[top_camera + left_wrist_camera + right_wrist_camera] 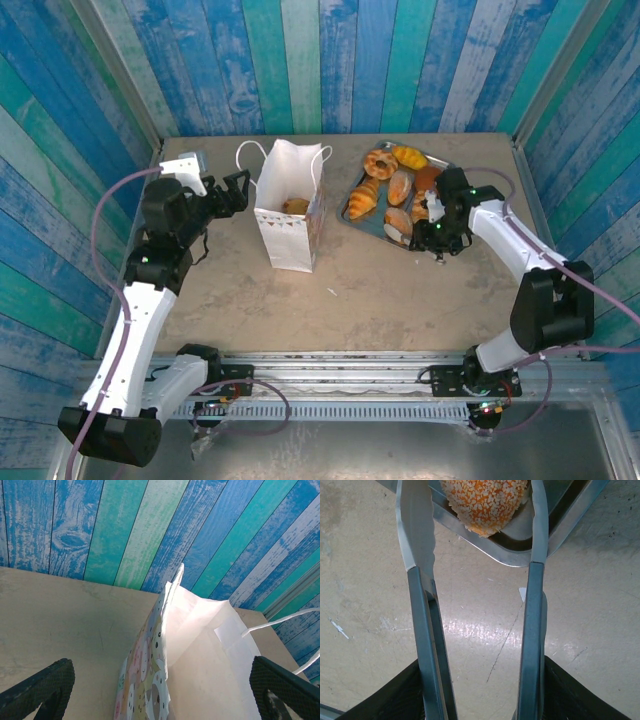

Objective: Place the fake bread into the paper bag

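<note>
The white paper bag (290, 225) stands open at mid-table with one fake bread (296, 207) inside. Several more pastries, such as a croissant (363, 198) and an oval loaf (401, 185), lie on the grey tray (441, 160). My left gripper (237, 192) is open beside the bag's left rim. In the left wrist view the bag (200, 665) sits between its spread fingers (40, 687). My right gripper (437, 215) is shut on metal tongs (415, 555). The tong arms stand apart on either side of a seeded orange bun (485, 500) at the tray's near corner (520, 555).
Blue and teal plank walls (330, 60) close in the table on three sides. The bag's cord handles (245, 152) stick up by my left gripper. Bare tabletop (380, 300) stretches between the bag, the tray and the arm bases.
</note>
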Controlling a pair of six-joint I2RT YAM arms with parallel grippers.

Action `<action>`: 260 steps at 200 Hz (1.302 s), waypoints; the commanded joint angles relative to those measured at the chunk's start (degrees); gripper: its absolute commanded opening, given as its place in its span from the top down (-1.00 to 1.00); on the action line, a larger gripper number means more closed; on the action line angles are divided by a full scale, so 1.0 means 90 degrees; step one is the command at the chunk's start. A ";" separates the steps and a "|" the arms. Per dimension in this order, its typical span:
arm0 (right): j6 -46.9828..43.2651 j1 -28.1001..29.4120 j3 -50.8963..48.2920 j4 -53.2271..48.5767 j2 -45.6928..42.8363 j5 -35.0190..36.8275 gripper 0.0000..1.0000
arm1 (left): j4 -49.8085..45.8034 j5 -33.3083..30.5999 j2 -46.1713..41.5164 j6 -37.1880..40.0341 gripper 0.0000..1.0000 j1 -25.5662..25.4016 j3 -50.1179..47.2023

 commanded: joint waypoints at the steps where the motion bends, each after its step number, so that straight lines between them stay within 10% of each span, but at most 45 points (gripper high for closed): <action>1: -0.0104 -0.0033 0.0010 0.0098 0.0055 -0.0108 -0.11 | 0.0003 -0.0056 0.0029 0.0069 -0.88 0.0003 0.0176; 260: 0.0185 0.0562 0.1851 -0.1822 -0.2109 0.0610 0.20 | -0.2178 0.0631 0.0845 0.0518 -0.82 -0.0013 0.1280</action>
